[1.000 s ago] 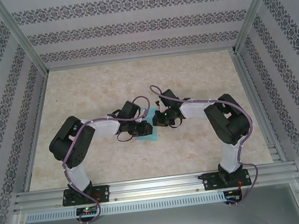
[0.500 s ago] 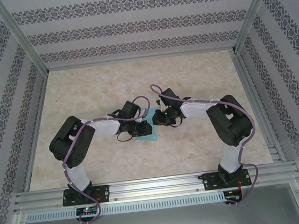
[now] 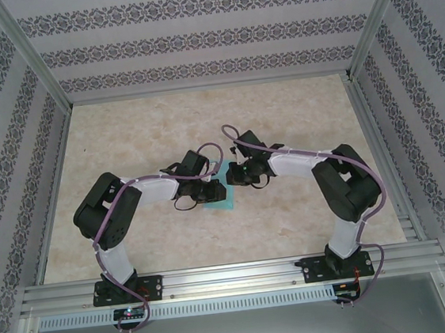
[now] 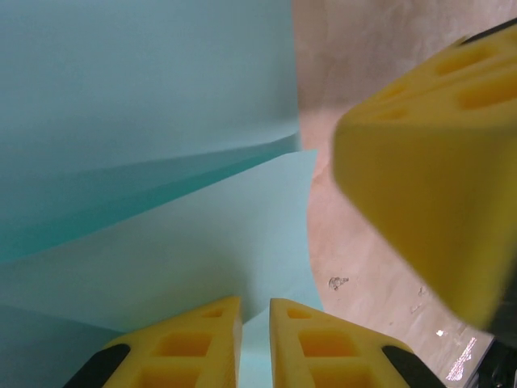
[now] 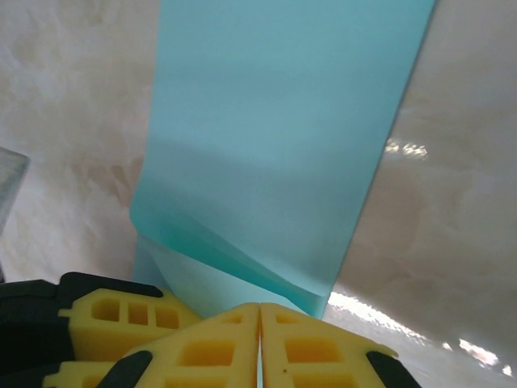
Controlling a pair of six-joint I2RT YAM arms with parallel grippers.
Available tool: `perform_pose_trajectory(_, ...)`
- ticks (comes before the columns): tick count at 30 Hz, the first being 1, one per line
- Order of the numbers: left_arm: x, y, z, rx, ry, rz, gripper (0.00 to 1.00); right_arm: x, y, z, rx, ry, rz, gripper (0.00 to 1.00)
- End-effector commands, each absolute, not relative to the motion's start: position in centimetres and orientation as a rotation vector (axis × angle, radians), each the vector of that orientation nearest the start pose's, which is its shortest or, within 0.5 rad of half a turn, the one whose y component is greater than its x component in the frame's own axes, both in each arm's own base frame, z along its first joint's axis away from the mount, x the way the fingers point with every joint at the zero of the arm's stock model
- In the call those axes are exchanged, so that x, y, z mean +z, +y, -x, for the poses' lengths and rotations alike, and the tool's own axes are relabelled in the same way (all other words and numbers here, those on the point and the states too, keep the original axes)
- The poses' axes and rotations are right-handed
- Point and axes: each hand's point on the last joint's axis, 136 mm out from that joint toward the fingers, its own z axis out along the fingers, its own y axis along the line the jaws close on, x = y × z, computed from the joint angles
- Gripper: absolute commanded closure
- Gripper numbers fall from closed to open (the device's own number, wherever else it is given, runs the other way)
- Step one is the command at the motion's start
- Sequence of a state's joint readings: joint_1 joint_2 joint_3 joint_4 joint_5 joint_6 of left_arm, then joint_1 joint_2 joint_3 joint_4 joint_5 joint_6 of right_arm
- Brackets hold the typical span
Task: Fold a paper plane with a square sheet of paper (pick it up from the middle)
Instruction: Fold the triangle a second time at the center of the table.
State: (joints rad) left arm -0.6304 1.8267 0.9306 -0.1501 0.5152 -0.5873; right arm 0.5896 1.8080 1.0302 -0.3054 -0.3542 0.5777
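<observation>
The square sheet of paper [image 3: 225, 201], teal-blue, lies at the table's middle between both grippers, folded over itself in layers. In the left wrist view the paper [image 4: 145, 121] spreads past my left gripper [image 4: 255, 311]. Its fingers stand a narrow gap apart over the sheet, with teal showing in the gap. My right gripper [image 5: 259, 311] is shut on the paper [image 5: 275, 145] at a folded corner, and a flap rises from it. From above, the left gripper [image 3: 214, 190] and right gripper [image 3: 235, 175] almost touch. A dart-shaped paper plane is out of view.
The beige marbled table [image 3: 280, 113] is ringed by patterned walls and aluminium posts. The right gripper's yellow finger [image 4: 428, 162] looms close in the left wrist view. The left gripper's finger [image 5: 121, 319] sits beside the right fingers.
The right arm's elbow has swung slightly outward and toward the near edge, while its gripper stays on the paper. The left arm has not moved.
</observation>
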Motion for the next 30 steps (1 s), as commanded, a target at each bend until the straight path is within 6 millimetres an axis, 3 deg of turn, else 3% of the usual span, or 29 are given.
perform_pose_trajectory(1,1.3,-29.9,-27.3,-0.997,2.851,-0.259,0.83,3.0,28.9,-31.1,0.843,2.814,0.153,0.91)
perform_pose_trajectory(8,1.9,-30.0,-27.5,-1.002,2.843,-0.248,0.83,0.3,27.2,-30.4,0.740,2.887,0.124,0.91)
perform_pose_trajectory(17,5.5,-30.2,-30.2,-1.013,2.721,-0.190,0.82,-2.4,24.2,-29.0,0.571,2.972,0.149,0.92)
perform_pose_trajectory(24,3.8,-29.7,-30.7,-0.940,2.767,-0.182,0.82,-3.2,23.8,-28.7,0.538,2.993,0.158,0.92)
perform_pose_trajectory(30,1.7,-28.2,-30.1,-0.829,2.838,-0.143,0.83,-3.5,23.4,-28.7,0.507,3.003,0.158,0.92)
